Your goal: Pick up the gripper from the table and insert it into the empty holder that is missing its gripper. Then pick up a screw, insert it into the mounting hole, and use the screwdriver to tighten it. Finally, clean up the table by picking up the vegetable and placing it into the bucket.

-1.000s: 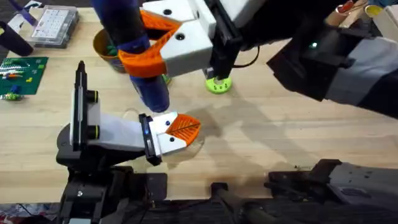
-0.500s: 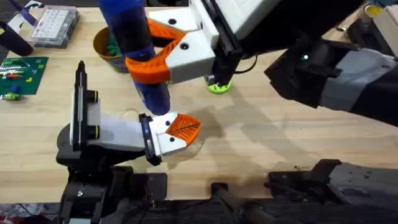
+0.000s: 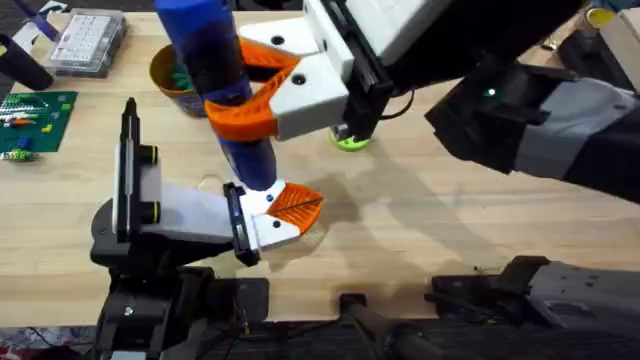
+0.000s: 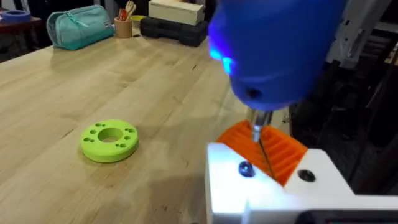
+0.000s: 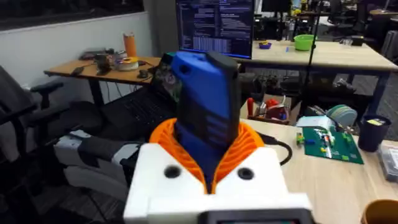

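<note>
Two right gripper (image 3: 255,95) fingers (image 3: 240,115) clamp the screwdriver (image 3: 215,60) upright, tip above the screw (image 4: 246,168); left fingers' state unclear.

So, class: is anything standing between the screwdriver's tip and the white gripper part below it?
Nothing visible does. The screwdriver, clamped in the right gripper, has its thin metal tip down at the white gripper part, beside its orange pad.

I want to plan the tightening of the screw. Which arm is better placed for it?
Right. The right gripper is shut on the screwdriver, held upright, and its thin tip already points down close beside the screw in the white part.
</note>
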You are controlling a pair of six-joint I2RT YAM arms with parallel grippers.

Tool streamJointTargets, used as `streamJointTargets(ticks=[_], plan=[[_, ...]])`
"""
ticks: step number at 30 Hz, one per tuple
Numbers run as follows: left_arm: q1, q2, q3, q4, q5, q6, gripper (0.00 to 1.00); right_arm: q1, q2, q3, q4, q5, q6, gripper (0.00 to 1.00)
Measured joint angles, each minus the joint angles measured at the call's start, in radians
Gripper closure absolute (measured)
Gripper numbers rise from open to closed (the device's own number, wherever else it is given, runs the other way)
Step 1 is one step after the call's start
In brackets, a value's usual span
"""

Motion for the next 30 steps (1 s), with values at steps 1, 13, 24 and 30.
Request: streamJointTargets(ticks=[1, 13, 24, 30], plan=[[0.0, 0.0, 0.0, 0.0, 0.0, 0.0, 0.996, 0.0, 0.0, 0.0, 0.0, -0.004, 0.0, 0.975], [0.0, 0.0, 0.0, 0.0, 0.0, 0.0, 0.996, 0.0, 0.0, -0.012, -0.038, -0.017, -0.028, 0.975], [0.0, 0.0, 0.0, 0.0, 0.0, 0.0, 0.996, 0.0, 0.0, -0.015, -0.039, -0.017, -0.057, 0.975], [0.0, 0.0, 0.0, 0.0, 0.0, 0.0, 0.996, 0.0, 0.0, -0.015, -0.039, -0.017, -0.061, 0.975]])
